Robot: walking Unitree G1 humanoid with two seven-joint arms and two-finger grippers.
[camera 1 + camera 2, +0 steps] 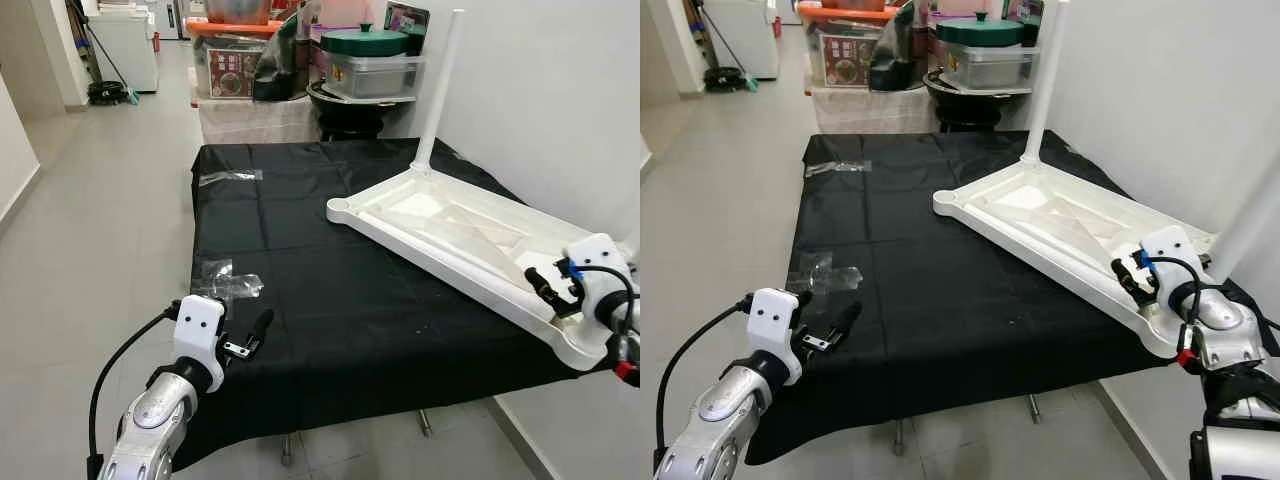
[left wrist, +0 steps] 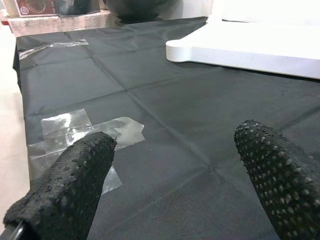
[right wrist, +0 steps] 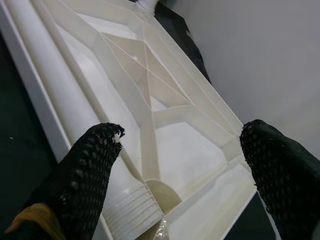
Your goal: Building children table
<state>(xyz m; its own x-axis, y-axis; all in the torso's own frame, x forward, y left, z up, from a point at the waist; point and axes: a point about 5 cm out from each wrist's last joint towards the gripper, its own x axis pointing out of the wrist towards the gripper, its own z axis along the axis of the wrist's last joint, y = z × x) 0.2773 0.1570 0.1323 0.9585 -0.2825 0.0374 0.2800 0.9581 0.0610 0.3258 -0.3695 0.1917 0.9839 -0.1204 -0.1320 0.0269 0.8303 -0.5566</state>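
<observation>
1 white ribbed plastic tabletop, inverted on the black cloth-covered table, along its right edge; 2 white legs upright, at far corner and right end. 2 patches of clear tape, stuck flat to the cloth. Right gripper spread above tabletop's near corner; left gripper released, empty, near-left edge.

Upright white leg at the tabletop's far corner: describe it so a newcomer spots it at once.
On the black cloth-covered table, a white plastic tabletop lies upside down along the wall side. At its far corner stands a slim white plastic tube leg, pointing straight up, one of two upright legs.
</observation>
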